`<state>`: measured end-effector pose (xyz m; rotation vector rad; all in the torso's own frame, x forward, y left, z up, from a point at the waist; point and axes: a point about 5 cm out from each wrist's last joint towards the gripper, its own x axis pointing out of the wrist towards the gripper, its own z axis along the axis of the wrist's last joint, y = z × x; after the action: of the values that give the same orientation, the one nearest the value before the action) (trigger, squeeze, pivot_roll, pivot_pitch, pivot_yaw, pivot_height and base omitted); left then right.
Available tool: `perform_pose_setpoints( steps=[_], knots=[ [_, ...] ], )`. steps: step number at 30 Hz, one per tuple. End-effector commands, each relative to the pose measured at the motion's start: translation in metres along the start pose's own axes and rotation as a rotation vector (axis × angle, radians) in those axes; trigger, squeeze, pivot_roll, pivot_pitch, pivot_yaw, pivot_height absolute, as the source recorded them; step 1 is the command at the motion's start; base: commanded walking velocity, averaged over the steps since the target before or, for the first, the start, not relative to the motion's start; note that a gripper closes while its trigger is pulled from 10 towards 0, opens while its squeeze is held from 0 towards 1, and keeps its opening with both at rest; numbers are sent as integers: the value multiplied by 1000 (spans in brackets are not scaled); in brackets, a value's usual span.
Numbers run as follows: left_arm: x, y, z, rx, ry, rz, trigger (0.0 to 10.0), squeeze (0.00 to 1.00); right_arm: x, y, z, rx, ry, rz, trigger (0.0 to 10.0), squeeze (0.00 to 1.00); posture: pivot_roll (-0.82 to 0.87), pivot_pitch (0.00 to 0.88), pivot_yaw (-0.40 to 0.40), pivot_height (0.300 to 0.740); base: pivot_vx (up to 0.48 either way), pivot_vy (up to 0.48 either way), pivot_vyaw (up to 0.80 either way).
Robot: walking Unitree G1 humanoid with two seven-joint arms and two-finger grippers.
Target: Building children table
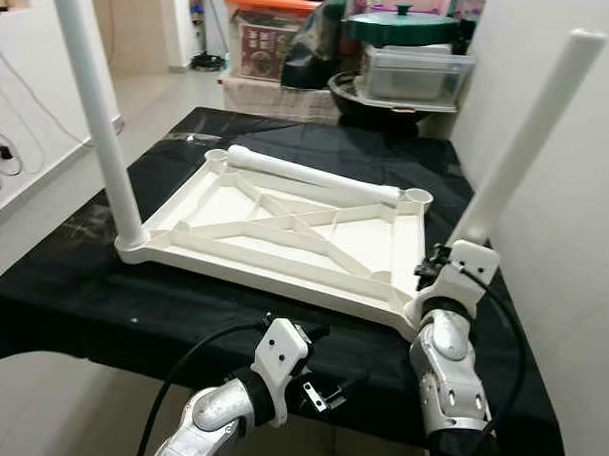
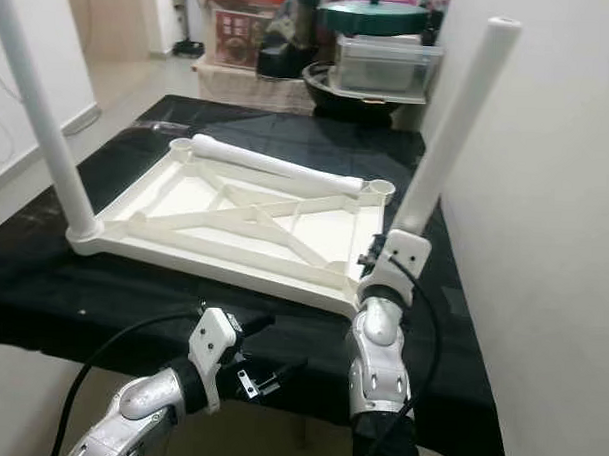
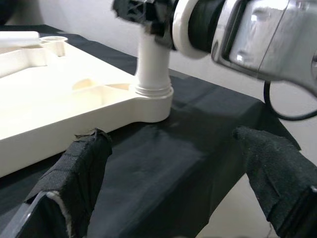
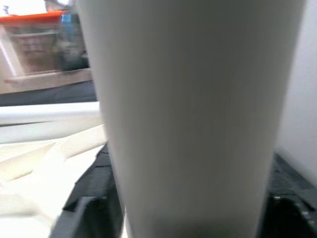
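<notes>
A white wall (image 1: 576, 197) is seen close along the right of a low table draped in a black cloth (image 1: 73, 280). Beyond the far edge, a cluttered stack is made out: an orange-lidded box (image 1: 266, 27), a clear tub (image 1: 415, 74) and a green lid (image 1: 402, 26).

On the cloth the white tabletop (image 1: 284, 232) is laid upside down, its ribbed underside facing up. Two legs are stood in its near corners: the left leg (image 1: 93, 111) and the right leg (image 1: 528, 136), both leaning outward. A loose leg (image 1: 311, 174) is laid flat across the far edge, between two open corner sockets.

The right gripper (image 1: 438, 268) is raised to the near right corner and is closed around the base of the right leg, just above the socket. The left gripper (image 3: 173, 173) is held low before the table's near edge, with fingers (image 3: 81, 166) spread wide and nothing between them.
</notes>
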<state>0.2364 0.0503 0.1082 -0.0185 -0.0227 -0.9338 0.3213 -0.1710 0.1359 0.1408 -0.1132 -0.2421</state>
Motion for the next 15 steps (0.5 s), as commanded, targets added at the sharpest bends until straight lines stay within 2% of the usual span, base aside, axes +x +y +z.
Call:
perform_pose_setpoints(
  steps=[1,2,3,4,5,7,11,12,14,15],
  knots=[
    [2,-3,-1,-7,2,-8,10000,0,1,4,0,82,0,117,10000,376,187,0,-69,740,0,0,0],
    [2,-3,-1,-7,2,-8,10000,0,1,4,0,82,0,117,10000,376,187,0,-69,740,0,0,0],
    [1,-3,-1,-8,2,-8,10000,0,2,2,3,110,-10,178,10000,0,187,0,-69,740,0,0,0],
    [2,-3,-1,-9,2,-8,10000,0,5,-3,6,130,-2,259,10000,0,186,0,-70,740,0,0,0],
    [2,-3,-1,-9,2,-8,10000,0,5,-3,6,130,-2,259,10000,0,186,0,-70,740,0,0,0],
    [2,-3,-1,-10,2,-8,10000,0,7,-11,11,125,15,363,10000,0,188,0,-69,740,0,0,0],
    [2,-2,-1,-9,3,-10,10000,0,6,-16,20,172,116,775,10000,0,186,0,-68,740,0,0,0],
    [2,-2,-1,-9,3,-10,10000,0,6,-16,20,172,116,775,10000,0,186,0,-68,740,0,0,0],
    [3,-2,-2,-10,4,-10,10000,0,0,-15,20,128,184,998,10000,0,192,0,-71,740,0,0,0],
    [3,-2,-2,-10,4,-10,10000,0,0,-15,20,128,184,998,10000,0,192,0,-71,740,0,0,0]
  ],
)
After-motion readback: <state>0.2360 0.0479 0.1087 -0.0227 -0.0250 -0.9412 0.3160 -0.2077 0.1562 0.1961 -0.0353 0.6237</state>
